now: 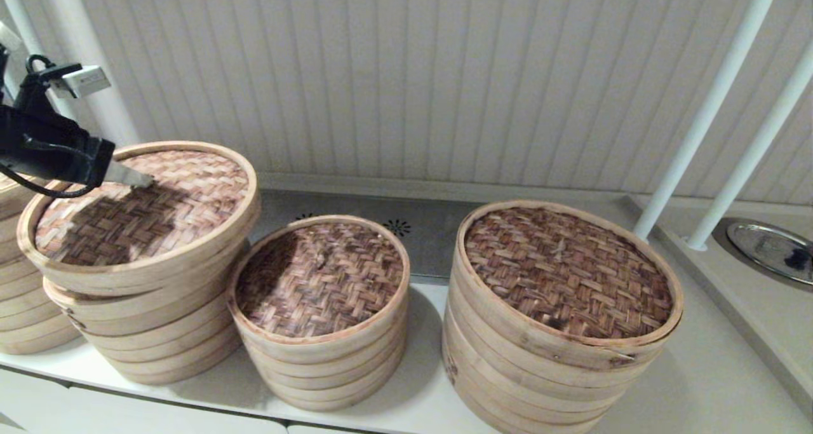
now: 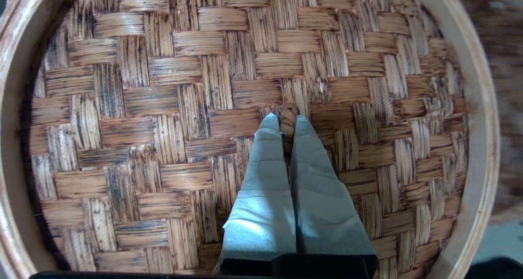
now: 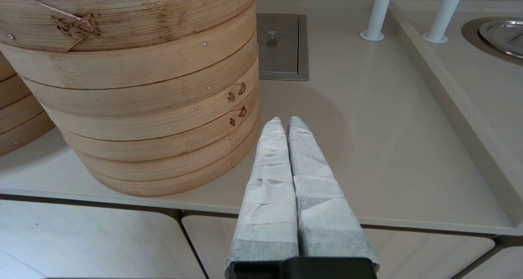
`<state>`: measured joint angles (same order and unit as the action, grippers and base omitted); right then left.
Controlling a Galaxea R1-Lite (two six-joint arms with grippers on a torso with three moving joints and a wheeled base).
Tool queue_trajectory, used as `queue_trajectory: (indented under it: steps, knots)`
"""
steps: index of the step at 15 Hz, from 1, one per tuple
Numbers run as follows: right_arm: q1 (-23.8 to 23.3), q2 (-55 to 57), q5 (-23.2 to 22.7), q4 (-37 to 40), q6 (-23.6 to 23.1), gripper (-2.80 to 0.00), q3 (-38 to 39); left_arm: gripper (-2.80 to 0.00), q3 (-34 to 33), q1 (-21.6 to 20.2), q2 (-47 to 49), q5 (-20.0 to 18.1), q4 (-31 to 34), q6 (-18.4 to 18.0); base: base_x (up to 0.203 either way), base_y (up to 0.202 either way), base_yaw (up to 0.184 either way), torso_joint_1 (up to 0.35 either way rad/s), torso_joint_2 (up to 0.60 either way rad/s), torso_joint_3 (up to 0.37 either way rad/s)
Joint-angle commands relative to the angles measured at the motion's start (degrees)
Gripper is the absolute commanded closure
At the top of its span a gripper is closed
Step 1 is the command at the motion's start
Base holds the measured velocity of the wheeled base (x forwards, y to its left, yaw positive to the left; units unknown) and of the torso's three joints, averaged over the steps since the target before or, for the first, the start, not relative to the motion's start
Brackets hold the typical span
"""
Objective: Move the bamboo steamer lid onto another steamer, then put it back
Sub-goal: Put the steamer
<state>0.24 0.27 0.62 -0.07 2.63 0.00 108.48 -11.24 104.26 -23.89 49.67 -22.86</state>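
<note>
The bamboo steamer lid (image 1: 159, 211), light woven top and pale rim, sits tilted and askew over the pale stack (image 1: 159, 332) at the left. My left gripper (image 1: 147, 181) reaches in from the left, shut on the lid's small loop handle (image 2: 289, 115); in the left wrist view the lid (image 2: 163, 107) fills the picture around the gripper (image 2: 288, 120). Another steamer (image 1: 321, 281), the smallest stack with a dark reddish-brown top, stands just right of it. My right gripper (image 3: 284, 121) hangs shut and empty over the counter's front edge, outside the head view.
The widest steamer (image 1: 565, 275) with a dark woven top stands at the right, close beside my right gripper. Another stack (image 1: 19, 307) is at the far left. Two white poles (image 1: 705, 116) and a round metal dish (image 1: 768, 250) are at the back right. A metal plate (image 3: 280, 46) is set in the counter.
</note>
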Motion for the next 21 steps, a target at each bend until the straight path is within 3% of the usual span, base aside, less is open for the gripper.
queue_trajectory:
  steps: [1,4,11,17,21]
  knots:
    - [0.0,0.1,0.0,0.0,0.0,0.0,0.2,0.0,0.1,2.6,-1.6,-0.2,0.6,0.9,0.0,0.0,0.0,0.0,0.0,0.0]
    - [0.0,0.1,0.0,0.0,0.0,0.0,0.2,0.0,-0.2,8.8,-2.5,-0.2,0.8,6.4,0.0,0.0,0.0,0.0,0.0,0.0]
    - [0.0,0.1,0.0,0.0,0.0,0.0,0.2,0.0,-2.6,19.0,0.1,0.0,-2.3,13.4,0.0,0.0,0.0,0.0,0.0,0.0]
    - [0.0,0.1,0.0,0.0,0.0,0.0,0.2,0.0,-3.6,22.3,3.3,0.6,-2.8,13.8,0.0,0.0,0.0,0.0,0.0,0.0]
    - [0.0,0.1,0.0,0.0,0.0,0.0,0.2,0.0,-7.8,23.0,4.7,0.8,-8.2,13.8,0.0,0.0,0.0,0.0,0.0,0.0]
